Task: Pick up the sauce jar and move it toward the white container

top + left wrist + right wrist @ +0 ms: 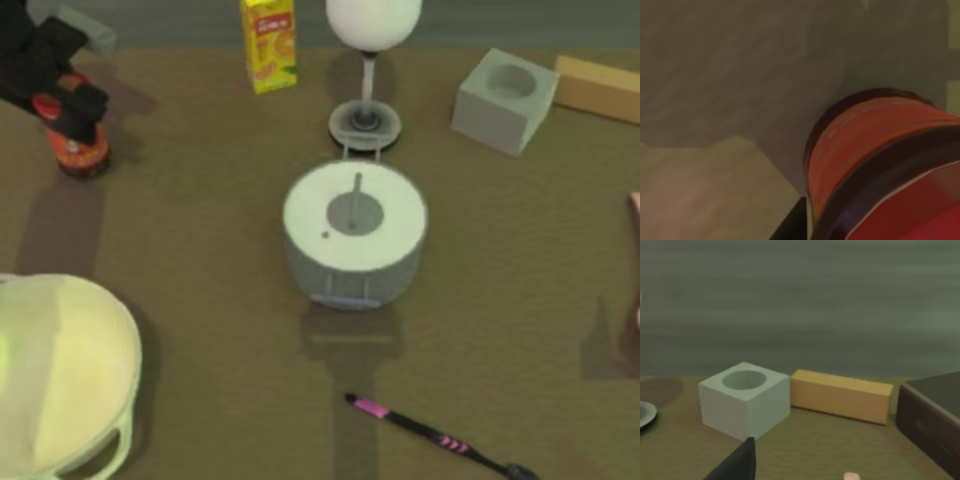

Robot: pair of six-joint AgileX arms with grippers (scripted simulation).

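The sauce jar (80,145), dark red with an orange-red lid and label, is at the table's far left. My left gripper (68,103) sits over its top, shut on it. In the left wrist view the jar (875,165) fills the near frame, with one dark finger (791,225) against its side. I cannot tell whether the jar is off the table. A white round container (355,235) with a grey knob stands at the centre. My right gripper (796,473) is parked at the right edge, open and holding nothing.
A pale cream basin (60,370) fills the near left corner. At the back stand a yellow juice carton (268,42), a white globe on a stand (372,25), a grey cube with a round hole (503,98) and a tan block (598,88). A pink-and-black toothbrush (430,435) lies near the front.
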